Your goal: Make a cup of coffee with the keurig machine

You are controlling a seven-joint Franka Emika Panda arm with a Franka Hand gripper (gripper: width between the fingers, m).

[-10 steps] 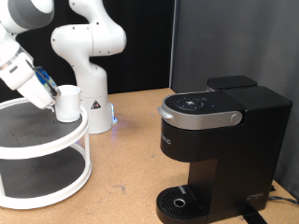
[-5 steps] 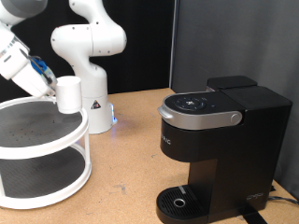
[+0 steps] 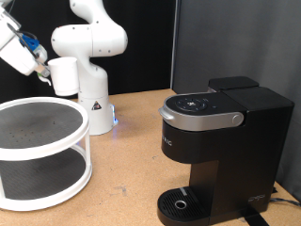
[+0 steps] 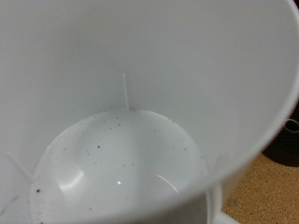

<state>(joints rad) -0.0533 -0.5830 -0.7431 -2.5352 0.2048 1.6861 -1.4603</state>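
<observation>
My gripper (image 3: 44,69) is shut on the small white cup (image 3: 64,75) and holds it in the air above the white two-tier round stand (image 3: 83,151) at the exterior view's upper left. The wrist view is filled by the cup's empty white inside (image 4: 131,159), with small dark specks on its bottom. The black keurig machine (image 3: 221,141) stands at the exterior view's right with its silver-grey lid handle (image 3: 202,118) down and its round drip tray (image 3: 181,202) bare.
A second white robot arm's base (image 3: 91,104) stands behind the stand, with a blue light at its foot. The wooden table (image 3: 127,179) lies between stand and machine. A dark curtain hangs behind.
The gripper has lifted the cup up off the stand's top tier, rising toward the exterior view's top. The machine has not moved.
</observation>
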